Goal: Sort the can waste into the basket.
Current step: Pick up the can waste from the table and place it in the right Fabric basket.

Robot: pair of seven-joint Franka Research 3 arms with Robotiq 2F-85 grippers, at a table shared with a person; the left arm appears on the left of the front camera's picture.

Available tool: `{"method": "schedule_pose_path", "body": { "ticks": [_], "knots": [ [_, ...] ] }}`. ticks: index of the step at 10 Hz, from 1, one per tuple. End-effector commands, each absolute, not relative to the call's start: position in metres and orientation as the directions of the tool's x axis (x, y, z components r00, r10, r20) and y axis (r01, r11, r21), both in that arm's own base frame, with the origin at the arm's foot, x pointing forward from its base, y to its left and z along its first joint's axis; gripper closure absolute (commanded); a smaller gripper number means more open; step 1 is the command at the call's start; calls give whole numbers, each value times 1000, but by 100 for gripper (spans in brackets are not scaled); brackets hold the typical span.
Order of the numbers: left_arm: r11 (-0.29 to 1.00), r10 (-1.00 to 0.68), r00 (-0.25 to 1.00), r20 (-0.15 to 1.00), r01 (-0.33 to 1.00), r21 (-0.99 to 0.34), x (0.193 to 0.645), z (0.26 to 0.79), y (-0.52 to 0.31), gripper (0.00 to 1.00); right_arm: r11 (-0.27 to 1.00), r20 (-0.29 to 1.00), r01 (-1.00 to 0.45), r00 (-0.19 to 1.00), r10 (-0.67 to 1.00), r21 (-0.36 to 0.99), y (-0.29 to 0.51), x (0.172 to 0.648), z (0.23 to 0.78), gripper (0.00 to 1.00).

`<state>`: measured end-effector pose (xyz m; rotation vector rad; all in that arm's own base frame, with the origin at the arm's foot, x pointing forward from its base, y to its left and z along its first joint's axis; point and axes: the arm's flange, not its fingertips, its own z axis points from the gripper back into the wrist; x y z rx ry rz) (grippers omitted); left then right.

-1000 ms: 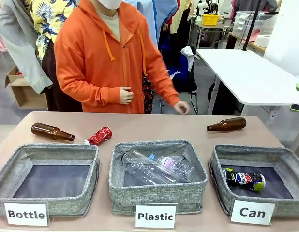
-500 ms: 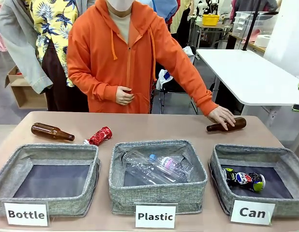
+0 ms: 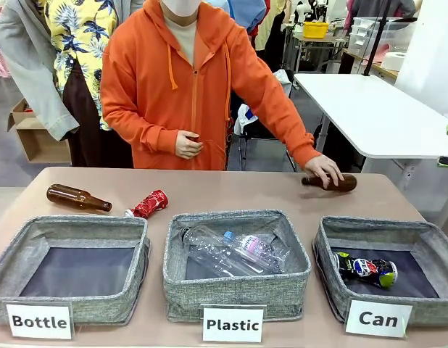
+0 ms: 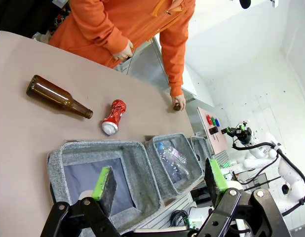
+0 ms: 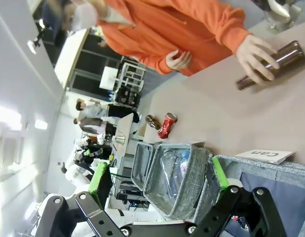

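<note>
The red can point(image 3: 149, 204) lies on its side on the counter point(image 3: 231, 190), just behind the far right corner of the grey bin labelled "Bottle" point(image 3: 72, 226) and well apart from the basket point(image 3: 331, 243) with the white "Can" label point(image 3: 378, 318) at the counter's right end. The dark can point(image 3: 367, 269), crushed and showing a blue, red and white logo, lies on the dark floor of that basket.

The middle bin, labelled "Plastic" point(image 3: 235, 293), holds clear plastic bottles point(image 3: 235, 250). The "Bottle" bin's dark floor is bare. A brown glass bottle point(image 3: 77, 197) lies on the counter just left of the red can, its neck pointing toward the can. A second brown bottle point(image 3: 341, 183) lies near the far right edge of the counter.

A person in an orange hooded jacket point(image 3: 188, 87) stands at the far side. One hand point(image 3: 324, 169) rests on the second brown bottle; the other hand point(image 3: 186, 143) is curled against the jacket front.

In the left wrist view the left jaws are spread wide, their green pads point(image 4: 104, 182) well apart with nothing between them, hanging above the "Bottle" bin. In the right wrist view the right jaws are also spread with nothing between them, above the front of the counter.
</note>
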<state>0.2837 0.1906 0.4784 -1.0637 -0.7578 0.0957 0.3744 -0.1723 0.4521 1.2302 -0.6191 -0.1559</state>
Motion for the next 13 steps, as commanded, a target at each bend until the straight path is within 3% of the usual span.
{"method": "schedule_pose_path", "body": {
  "ticks": [1,5,6,9,11,13],
  "knots": [
    [643,292,771,566,279,-713,286,500,167,6,347,357,-216,833,-421,913,-176,373,456,0],
    [750,-237,741,628,550,-366,373,531,3,6,347,357,-216,833,-421,913,-176,373,456,0],
    [730,-339,697,632,618,-290,390,518,-32,6,347,357,-216,833,-421,913,-176,373,456,0],
    [717,-563,456,689,684,133,407,467,-102,6,347,357,-216,833,-421,913,-176,373,456,0],
    [791,-500,399,769,572,218,428,453,-98,6,347,357,-216,833,-421,913,-176,373,456,0],
    [812,-362,546,756,583,-33,429,479,-31,6,347,357,-216,833,-421,913,-176,373,456,0]
  ]
}}
